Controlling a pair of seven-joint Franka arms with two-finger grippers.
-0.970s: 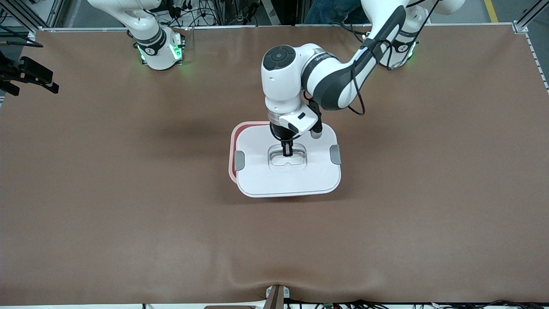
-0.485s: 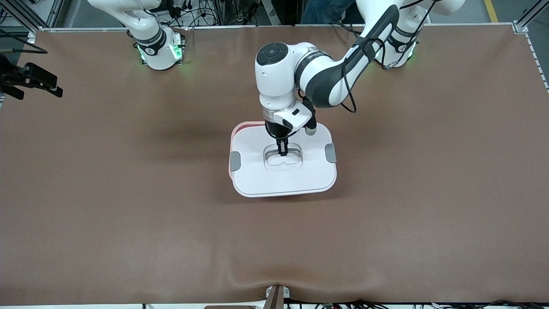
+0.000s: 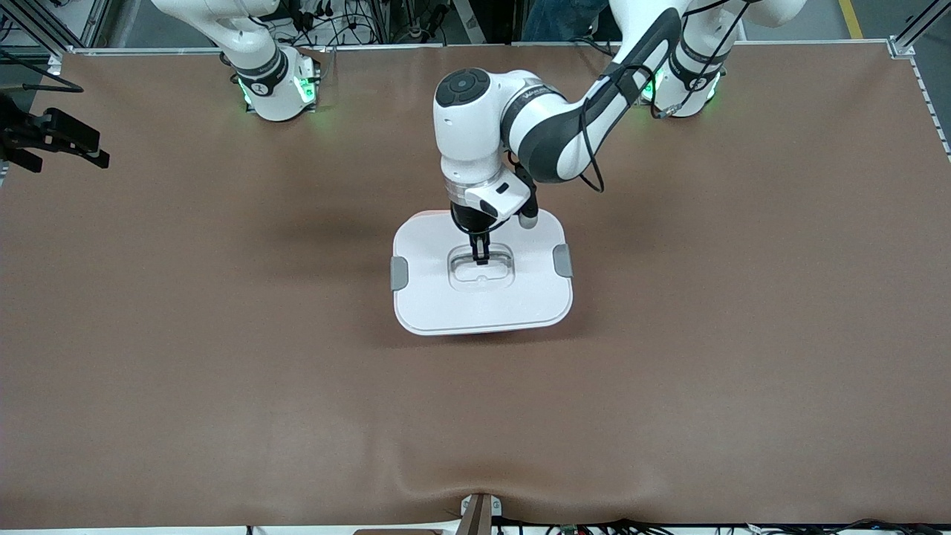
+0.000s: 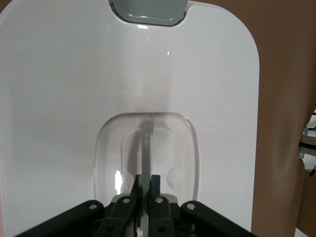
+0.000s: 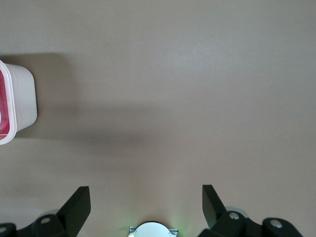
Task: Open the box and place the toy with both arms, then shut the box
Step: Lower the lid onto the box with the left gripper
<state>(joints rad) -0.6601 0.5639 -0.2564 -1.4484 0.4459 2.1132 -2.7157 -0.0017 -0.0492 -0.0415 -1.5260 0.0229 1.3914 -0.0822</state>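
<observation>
The box's white lid (image 3: 483,297) hangs level over the pink tub, of which only a sliver (image 3: 455,334) peeks out under the lid's far edge. My left gripper (image 3: 480,258) comes straight down onto the lid's middle and is shut on the thin clear handle (image 4: 146,140) in the recess; its fingertips (image 4: 146,180) pinch that bar. Whether the lid rests on the tub I cannot tell. My right gripper (image 3: 56,137) waits open in the air at the right arm's end of the table, its wide-apart fingers (image 5: 145,197) over bare cloth, with a corner of the tub (image 5: 17,106) at the view's edge. The toy is hidden.
Grey clips (image 3: 399,273) (image 3: 562,260) sit on the lid's two short ends; one clip (image 4: 148,10) shows in the left wrist view. Brown cloth (image 3: 706,357) covers the table. The arm bases (image 3: 278,89) (image 3: 683,85) stand along the edge farthest from the front camera.
My left arm has carried the lid toward the right arm's end and away from the front camera, so the pink rim that showed beside it is now covered. The right gripper barely shifted.
</observation>
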